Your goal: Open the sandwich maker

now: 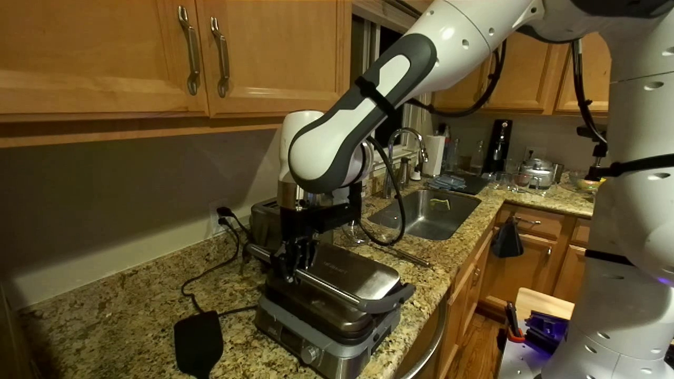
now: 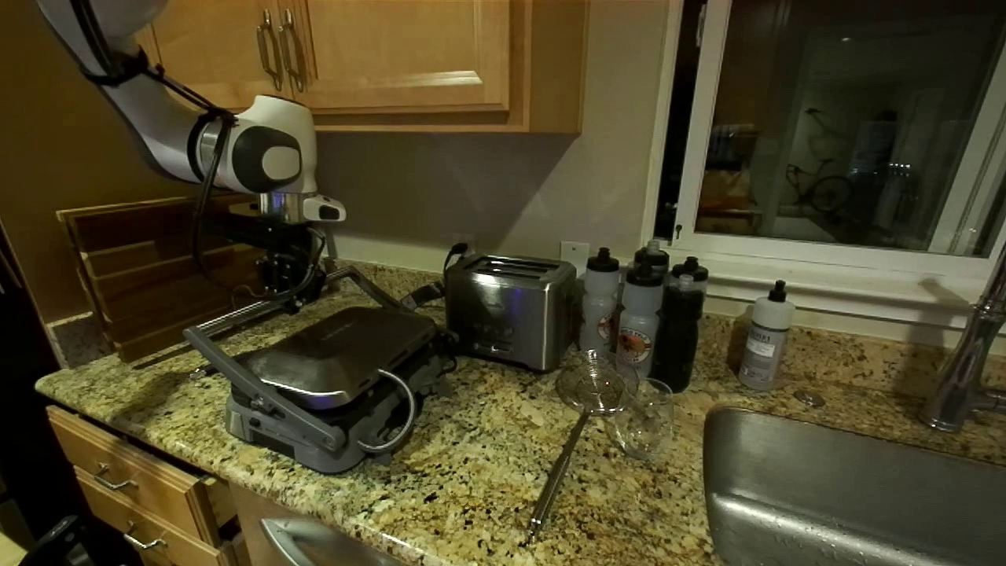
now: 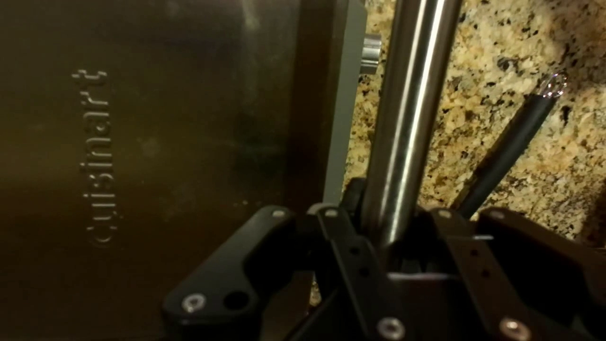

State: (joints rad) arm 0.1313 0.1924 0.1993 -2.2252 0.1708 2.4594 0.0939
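The sandwich maker (image 1: 331, 316) stands on the worktop (image 2: 471, 472), just beside the toaster (image 2: 511, 314). Its lid (image 2: 343, 354) is down, and we judge it hinges at the edge away from the handle (image 3: 409, 118). The handle's long axis runs crosswise between the fingers (image 3: 344, 241), which stand close on both sides and seem to grip it. Since the lid lies to their hinge side, our next move should go up, then back over it.

The lid (image 3: 189, 151) is smooth, softly shiny metal, its handle (image 3: 411, 113) glossier; the gripper (image 3: 388, 210) mostly matt; counter (image 2: 464, 479) polished stone; cabinets (image 2: 424, 59) smooth wood with slight sheen; toaster (image 2: 503, 314) shiny metal; sink (image 2: 833, 479) satin metal
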